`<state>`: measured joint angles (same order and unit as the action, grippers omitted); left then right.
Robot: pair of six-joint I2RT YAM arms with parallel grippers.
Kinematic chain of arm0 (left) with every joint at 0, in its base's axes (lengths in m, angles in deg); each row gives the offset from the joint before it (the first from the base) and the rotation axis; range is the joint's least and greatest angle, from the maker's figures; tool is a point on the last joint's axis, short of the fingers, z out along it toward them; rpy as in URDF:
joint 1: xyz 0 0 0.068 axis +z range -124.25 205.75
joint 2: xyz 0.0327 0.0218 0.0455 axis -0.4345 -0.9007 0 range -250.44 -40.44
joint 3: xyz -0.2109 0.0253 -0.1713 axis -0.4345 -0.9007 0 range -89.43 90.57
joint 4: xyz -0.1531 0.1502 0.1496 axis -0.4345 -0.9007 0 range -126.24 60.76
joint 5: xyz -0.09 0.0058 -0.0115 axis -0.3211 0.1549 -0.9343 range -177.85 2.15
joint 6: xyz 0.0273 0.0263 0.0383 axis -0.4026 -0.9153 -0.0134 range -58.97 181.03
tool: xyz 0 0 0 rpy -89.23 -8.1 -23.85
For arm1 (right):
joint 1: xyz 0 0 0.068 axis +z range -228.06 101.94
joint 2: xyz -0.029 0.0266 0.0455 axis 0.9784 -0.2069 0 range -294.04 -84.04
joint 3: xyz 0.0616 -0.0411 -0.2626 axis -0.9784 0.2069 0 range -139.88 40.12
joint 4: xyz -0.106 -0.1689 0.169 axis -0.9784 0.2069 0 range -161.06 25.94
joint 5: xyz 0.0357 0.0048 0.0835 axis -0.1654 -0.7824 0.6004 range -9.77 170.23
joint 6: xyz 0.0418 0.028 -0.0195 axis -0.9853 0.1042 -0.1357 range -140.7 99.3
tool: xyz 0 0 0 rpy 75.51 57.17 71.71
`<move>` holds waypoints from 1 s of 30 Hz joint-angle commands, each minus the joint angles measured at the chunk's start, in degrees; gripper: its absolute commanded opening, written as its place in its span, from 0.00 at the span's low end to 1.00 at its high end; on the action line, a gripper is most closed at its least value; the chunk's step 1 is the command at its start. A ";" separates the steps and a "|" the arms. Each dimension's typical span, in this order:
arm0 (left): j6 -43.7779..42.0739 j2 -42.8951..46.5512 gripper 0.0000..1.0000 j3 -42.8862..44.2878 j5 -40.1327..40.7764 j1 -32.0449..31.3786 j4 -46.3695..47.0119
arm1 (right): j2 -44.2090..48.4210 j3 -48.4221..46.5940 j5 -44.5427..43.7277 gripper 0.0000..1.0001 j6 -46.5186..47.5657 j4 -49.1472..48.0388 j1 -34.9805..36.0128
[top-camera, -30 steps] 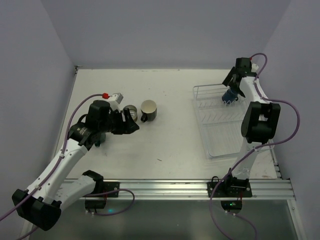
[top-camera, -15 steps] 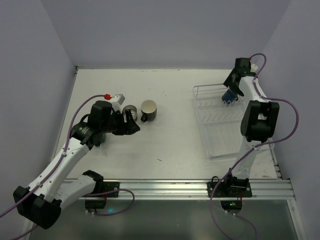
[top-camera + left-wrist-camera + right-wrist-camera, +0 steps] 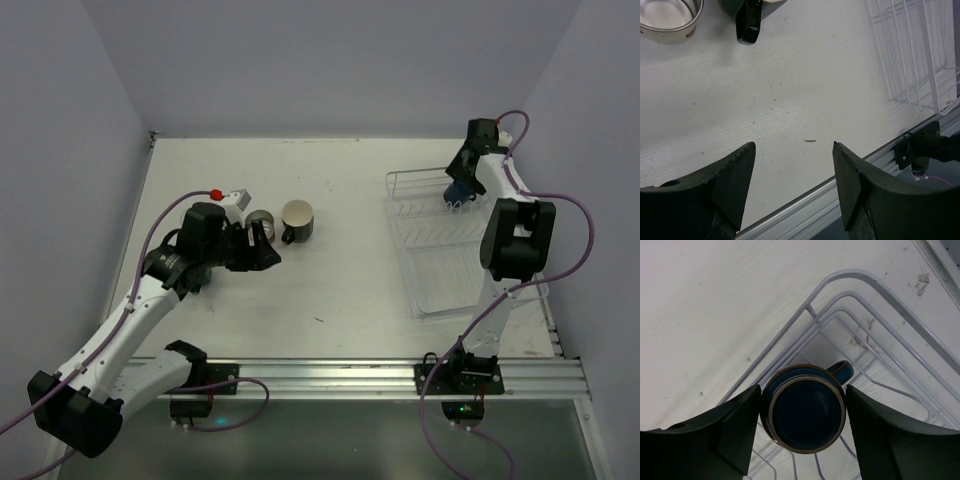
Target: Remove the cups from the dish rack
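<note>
In rack [image 3: 445,280] (far end): blue mug [image 3: 803,415]

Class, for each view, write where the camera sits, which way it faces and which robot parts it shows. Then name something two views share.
Top: above and behind the bases, looking down on the table; shows both arms, left gripper and right gripper.
Left wrist: on the left arm, looking down at the table, rack corner at right; its open fingers fill the bottom.
Right wrist: on the right arm, looking down at the base of the blue mug; its fingers flank it.
Shared: top and left wrist both show the steel cup.
</note>
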<state>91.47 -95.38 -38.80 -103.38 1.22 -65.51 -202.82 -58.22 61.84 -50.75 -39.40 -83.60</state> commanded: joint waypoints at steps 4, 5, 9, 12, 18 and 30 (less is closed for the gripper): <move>0.24 0.36 0.67 -1.15 -2.40 -0.51 2.52 | 0.74 -0.09 -0.42 0.53 -1.42 -1.69 0.62; 0.15 0.36 0.67 -1.15 -2.40 -0.51 2.61 | 0.83 0.08 -0.24 0.46 -1.51 -1.95 0.62; 0.15 0.44 0.67 -1.15 -2.66 -0.60 2.61 | 0.92 0.26 -0.33 0.18 -1.69 -1.87 0.79; 0.15 0.45 0.67 -1.41 -2.66 -0.60 2.78 | 0.66 0.00 -0.85 0.10 -1.51 -1.60 1.06; 0.15 0.53 0.67 -1.76 -2.84 -0.78 2.96 | 0.31 -0.79 -1.47 0.00 -0.64 -0.81 1.32; 0.33 0.71 0.68 -2.03 -3.10 -0.87 3.31 | 0.48 -4.13 -3.67 0.00 2.44 -0.11 3.52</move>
<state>91.49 -95.38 -40.50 -104.43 0.85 -64.03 -202.80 -58.86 58.43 -48.91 -39.49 -81.07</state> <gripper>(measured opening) 0.674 0.642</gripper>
